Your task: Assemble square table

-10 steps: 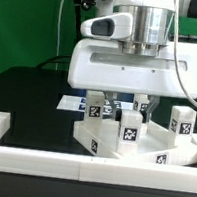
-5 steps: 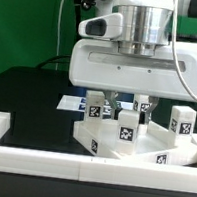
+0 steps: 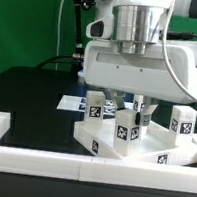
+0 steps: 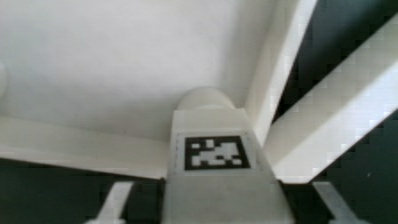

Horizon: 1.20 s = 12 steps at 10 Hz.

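So you had the fingers (image 3: 128, 111) clenched on one leg (image 3: 128, 127), held upright over the square slab (image 3: 140, 147) near its front corner. Slab sat on the black counter (image 3: 26, 97) against the border wall (image 3: 38, 161), with other legs (image 3: 180, 121) standing upright on it.

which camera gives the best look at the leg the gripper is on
The wrist view: the leg fills the lower middle of the picture, tag facing the camera, between the fingers. The exterior view shows the same leg small, standing on the tabletop, with the gripper covering its top.
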Each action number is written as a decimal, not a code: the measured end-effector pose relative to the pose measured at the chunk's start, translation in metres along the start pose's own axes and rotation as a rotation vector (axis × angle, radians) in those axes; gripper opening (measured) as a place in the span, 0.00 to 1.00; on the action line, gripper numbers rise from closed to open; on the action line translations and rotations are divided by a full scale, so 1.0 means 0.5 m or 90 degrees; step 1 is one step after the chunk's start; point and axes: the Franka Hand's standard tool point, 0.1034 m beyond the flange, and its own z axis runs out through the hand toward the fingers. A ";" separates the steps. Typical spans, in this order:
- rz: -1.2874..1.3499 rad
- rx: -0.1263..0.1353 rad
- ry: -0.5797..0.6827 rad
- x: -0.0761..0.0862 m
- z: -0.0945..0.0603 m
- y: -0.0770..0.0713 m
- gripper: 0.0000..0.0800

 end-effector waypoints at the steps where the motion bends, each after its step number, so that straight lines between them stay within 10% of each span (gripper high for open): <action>1: 0.046 -0.001 0.002 0.003 0.000 0.001 0.37; 8: 0.243 -0.006 -0.003 0.007 0.001 0.000 0.37; 10: 0.184 -0.008 -0.006 0.007 0.002 0.003 0.76; 12: 0.083 -0.009 -0.008 0.005 0.002 0.003 0.80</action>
